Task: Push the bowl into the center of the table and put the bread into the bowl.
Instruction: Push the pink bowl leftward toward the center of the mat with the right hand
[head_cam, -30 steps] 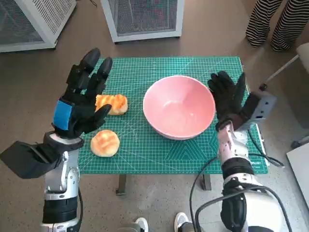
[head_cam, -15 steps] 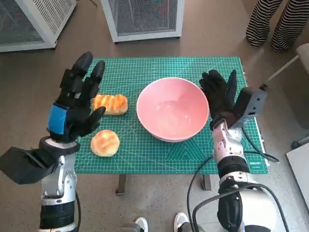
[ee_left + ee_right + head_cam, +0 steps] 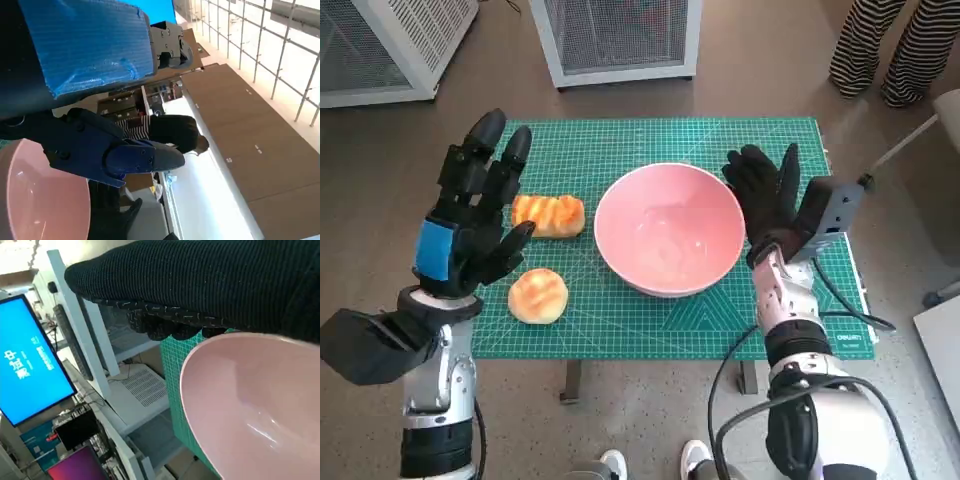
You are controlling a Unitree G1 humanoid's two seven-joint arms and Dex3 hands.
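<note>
1. The right hand (image 3: 768, 200) is standing flat, fingers spread, holding nothing, pressing against the right side of the pink bowl (image 3: 668, 230), set there for pushing the bowl toward the middle of the table (image 3: 720, 135).
2. The bowl is sitting at the centre of the green mat (image 3: 610, 150), upright.
3. The left hand (image 3: 470, 215) is hovering wide open above the left edge, holding nothing, likely waiting for the bread.
4. Two bread pieces are lying left of the bowl: one bun (image 3: 548, 214) near it, another bun (image 3: 537, 295) close to the front edge.
5. Open mat is showing between bowl and bread, so there is room for sliding leftward.
</note>
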